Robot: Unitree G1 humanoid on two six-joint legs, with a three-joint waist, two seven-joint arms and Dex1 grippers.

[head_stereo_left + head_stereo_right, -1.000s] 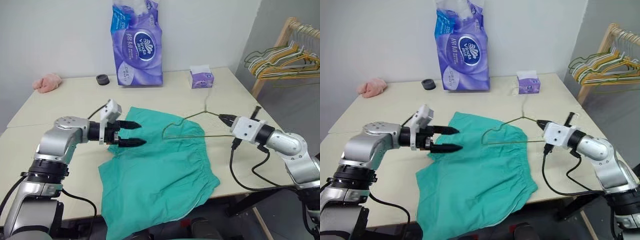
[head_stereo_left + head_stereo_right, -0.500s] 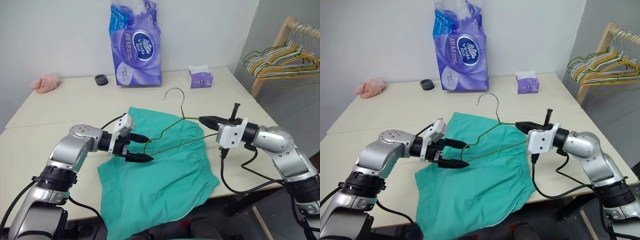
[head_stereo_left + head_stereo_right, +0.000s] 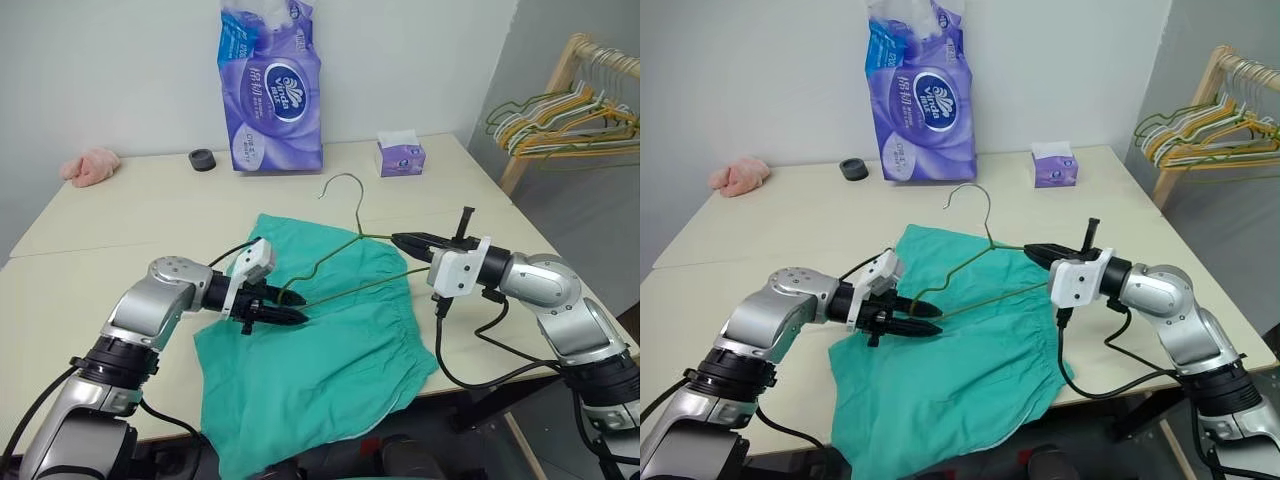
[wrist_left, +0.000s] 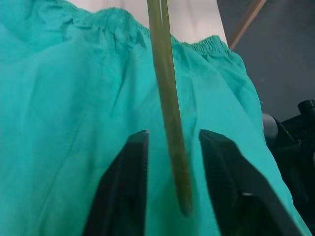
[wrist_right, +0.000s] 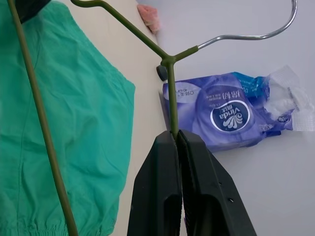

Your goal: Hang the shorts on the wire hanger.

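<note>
- My R gripper (image 3: 398, 239), arm reaching in toward the middle, is clamped on the wire hanger (image 3: 345, 262) by one shoulder, holding it tilted above the shorts (image 3: 320, 350).
- L gripper (image 3: 296, 309) points across at it; fingers (image 4: 129, 187) part-open, straddling the hanger's other corner, not pinching.
- Shorts lie flat at the table (image 3: 120, 230) front edge, one part hanging over.

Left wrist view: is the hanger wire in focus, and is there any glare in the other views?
Left wrist view: the wire hanger is soft and blurred up close, and the shorts look sharper. Right wrist view: a bright glint on the hanger's bare metal hook. Left eye view: even light, soft shadows, no glare on the table.
</note>
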